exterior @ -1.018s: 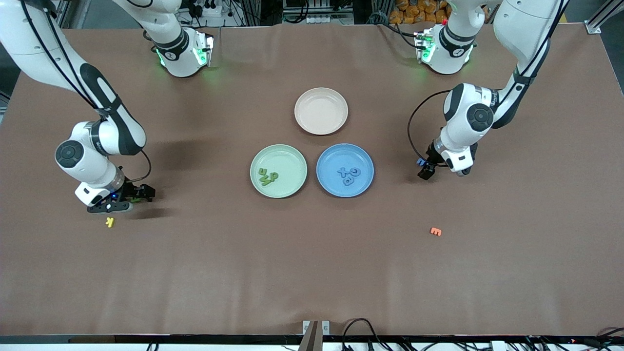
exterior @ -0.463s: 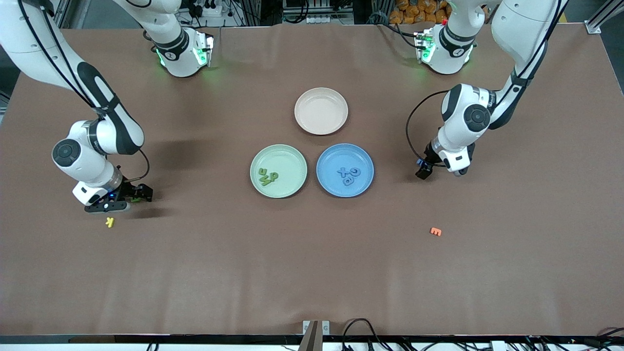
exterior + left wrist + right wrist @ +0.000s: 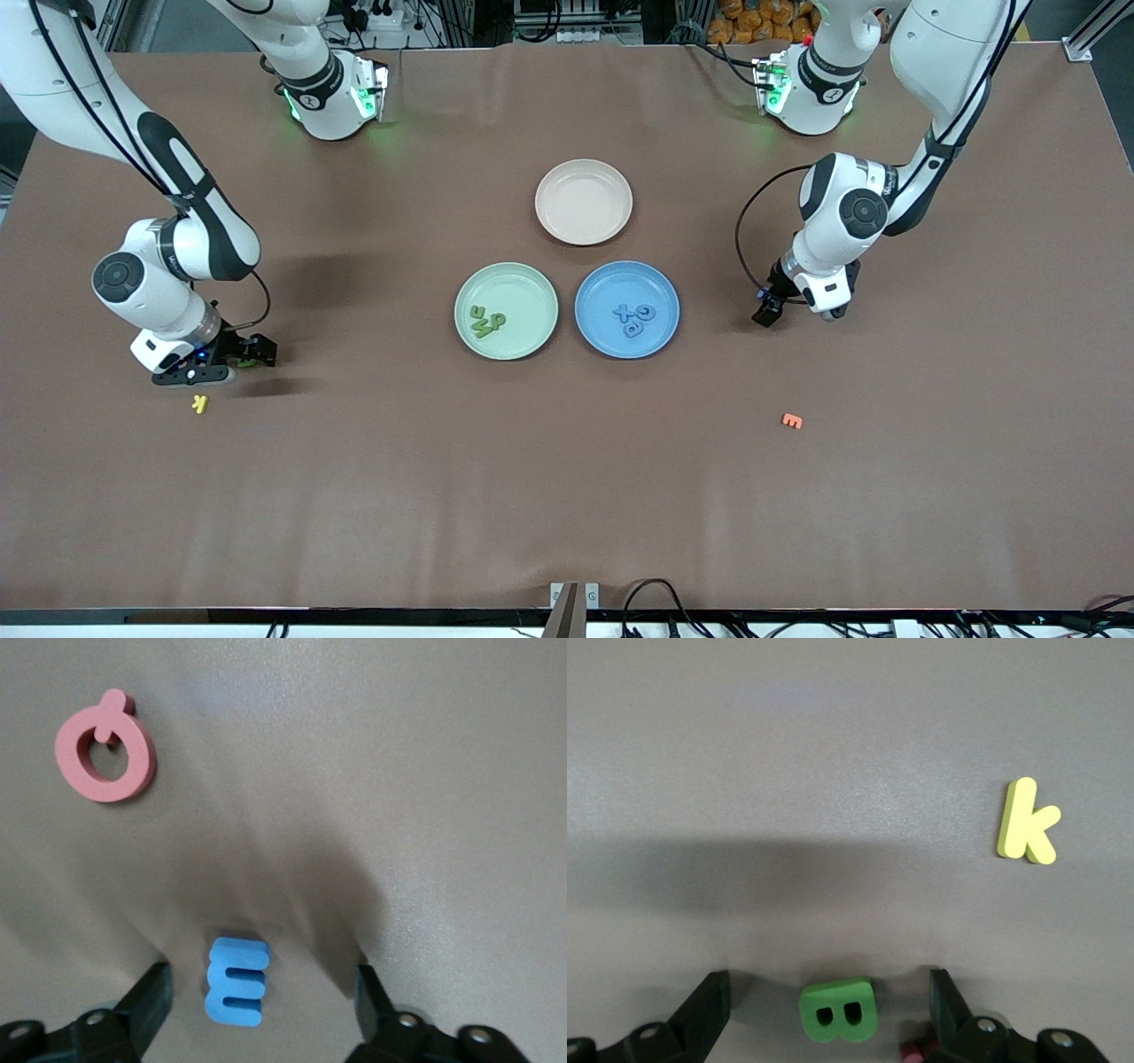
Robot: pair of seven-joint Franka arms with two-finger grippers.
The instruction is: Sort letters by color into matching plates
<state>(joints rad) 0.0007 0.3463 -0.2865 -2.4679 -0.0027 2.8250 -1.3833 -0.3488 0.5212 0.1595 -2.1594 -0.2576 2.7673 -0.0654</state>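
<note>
My left gripper (image 3: 261, 1014) is low over the table, open, with a blue letter m (image 3: 236, 981) lying flat between its fingers and touching neither. In the front view this left gripper (image 3: 767, 312) is beside the blue plate (image 3: 611, 283), which holds three blue letters (image 3: 633, 317). My right gripper (image 3: 828, 1017) is open around a green letter B (image 3: 837, 1010) that lies on the table. That right gripper (image 3: 246, 354) is toward the right arm's end of the table. The green plate (image 3: 518, 288) holds three green letters (image 3: 485, 321).
An empty beige-pink plate (image 3: 584, 201) stands farther from the front camera than the two plates. A yellow k (image 3: 200, 404) (image 3: 1028, 822) lies close to the right gripper. A pink letter (image 3: 104, 757) lies near the left gripper, and an orange letter (image 3: 791, 421) lies nearer the front camera.
The left gripper has shifted slightly toward the blue plate. The right gripper has edged a little toward the right arm's end of the table. Plates and loose letters have not moved.
</note>
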